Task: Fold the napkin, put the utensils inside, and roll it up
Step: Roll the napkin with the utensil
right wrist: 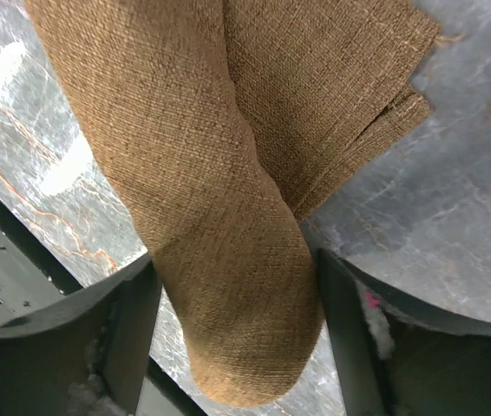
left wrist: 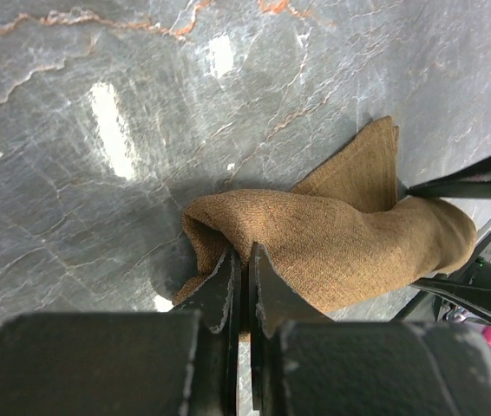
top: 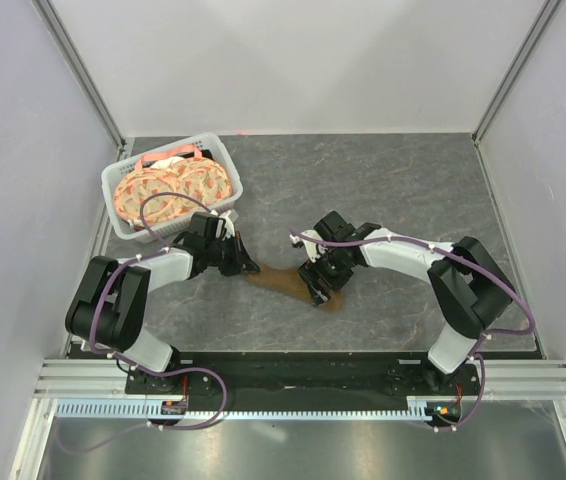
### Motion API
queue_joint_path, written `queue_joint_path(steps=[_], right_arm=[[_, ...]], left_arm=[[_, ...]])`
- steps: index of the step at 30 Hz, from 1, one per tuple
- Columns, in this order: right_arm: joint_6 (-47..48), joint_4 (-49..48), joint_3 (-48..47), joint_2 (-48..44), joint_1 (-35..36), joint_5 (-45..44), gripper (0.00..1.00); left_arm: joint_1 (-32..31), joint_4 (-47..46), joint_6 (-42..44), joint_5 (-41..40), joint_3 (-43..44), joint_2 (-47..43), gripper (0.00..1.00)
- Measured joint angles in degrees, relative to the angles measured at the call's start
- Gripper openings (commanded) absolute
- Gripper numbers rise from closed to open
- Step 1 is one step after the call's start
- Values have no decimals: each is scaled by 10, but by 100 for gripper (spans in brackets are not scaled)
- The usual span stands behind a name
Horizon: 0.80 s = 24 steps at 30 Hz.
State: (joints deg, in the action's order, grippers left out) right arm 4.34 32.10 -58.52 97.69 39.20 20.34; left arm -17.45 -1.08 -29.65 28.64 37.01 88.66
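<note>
Napkin bunched at bench centre. Left hand pinched narrow on its 9 o'clock end; right hand is still closing around the 3 o'clock end. Match your hands' pace rolling; utensil not visible.

No text, label, brand, number or sign can be read in any of the three views.
</note>
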Motion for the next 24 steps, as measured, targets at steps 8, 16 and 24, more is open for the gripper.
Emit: queue_joint_path(steps=[8,16,24], right_arm=[[-9,5,-1,10,5,-5,62],[-19,32,-15,-2,19,-30,88],[-24,-37,-17,-112,148,-214,90]], left_arm=[[0,34,0,-2,13,3,2],[0,84,0,4,57,43,2],[0,134,2,19,103,79,2]])
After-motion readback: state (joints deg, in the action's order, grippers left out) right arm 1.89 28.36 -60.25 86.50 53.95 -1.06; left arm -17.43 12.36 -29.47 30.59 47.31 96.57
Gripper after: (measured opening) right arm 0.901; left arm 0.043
